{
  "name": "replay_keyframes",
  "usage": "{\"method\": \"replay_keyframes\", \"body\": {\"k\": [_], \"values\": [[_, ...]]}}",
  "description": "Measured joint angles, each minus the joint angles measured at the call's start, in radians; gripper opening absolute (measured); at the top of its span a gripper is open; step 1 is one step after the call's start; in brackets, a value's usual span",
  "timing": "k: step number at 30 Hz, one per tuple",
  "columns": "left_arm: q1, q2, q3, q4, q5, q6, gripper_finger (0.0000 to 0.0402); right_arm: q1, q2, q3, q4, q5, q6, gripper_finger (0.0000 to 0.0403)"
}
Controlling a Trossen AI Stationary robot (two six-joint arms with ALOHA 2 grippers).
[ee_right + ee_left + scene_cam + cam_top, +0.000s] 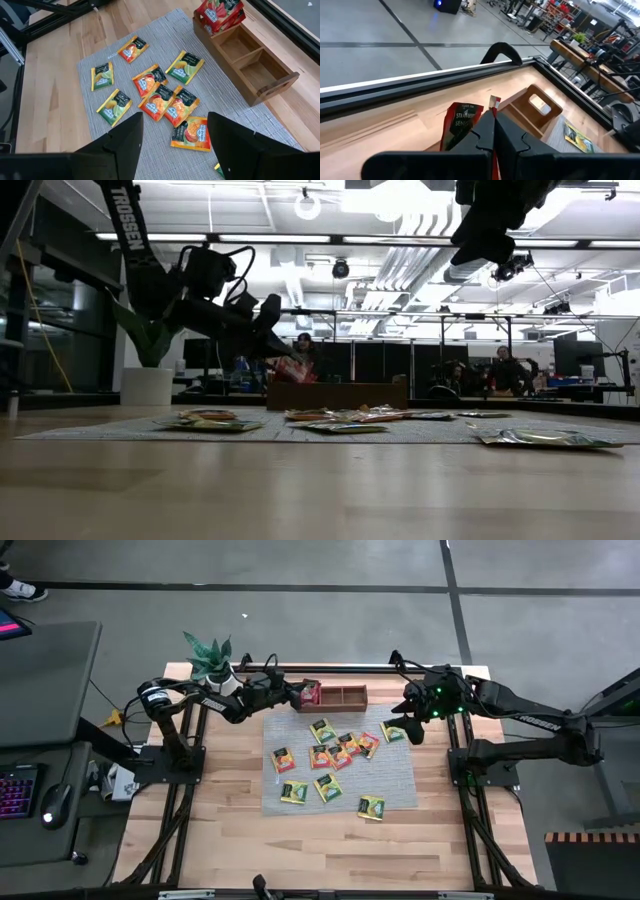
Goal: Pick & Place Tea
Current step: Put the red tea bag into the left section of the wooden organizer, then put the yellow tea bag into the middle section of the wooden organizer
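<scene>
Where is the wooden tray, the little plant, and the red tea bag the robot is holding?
wooden tray (250,60), right wrist view, on the divider between its empty compartments.
plant (208,657), high view, on its green leaves.
red tea bag (460,125), left wrist view, on its dark label.

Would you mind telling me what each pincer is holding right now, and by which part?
The left pincer pinches a red tea sachet at its edge, over the tray's end compartment; the right pincer is open and empty.

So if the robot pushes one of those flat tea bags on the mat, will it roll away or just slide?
Probably just slide. The tea bags lie flat on the woven mat, with no round side to roll on. They look thin and light, so a nudge may skid one into its neighbours. The red one in the left pincer hangs without folding, so they seem fairly stiff.
</scene>
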Motion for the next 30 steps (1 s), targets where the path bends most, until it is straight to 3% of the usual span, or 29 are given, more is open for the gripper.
{"method": "replay_keyframes", "body": {"k": [7,16,30], "values": [[0.000,0.000,0.047,-0.053,0.006,0.043,0.0000,0.000,0.000,0.000,0.000,0.000,0.000,0.0214],[-0.001,0.000,0.168,-0.336,0.033,0.103,0.0020,0.000,0.000,0.000,0.000,-0.001,0.001,0.0216],[-0.001,0.000,0.171,-0.328,0.006,0.103,0.0085,0.000,0.000,0.000,0.000,-0.003,0.000,0.0217]]}}
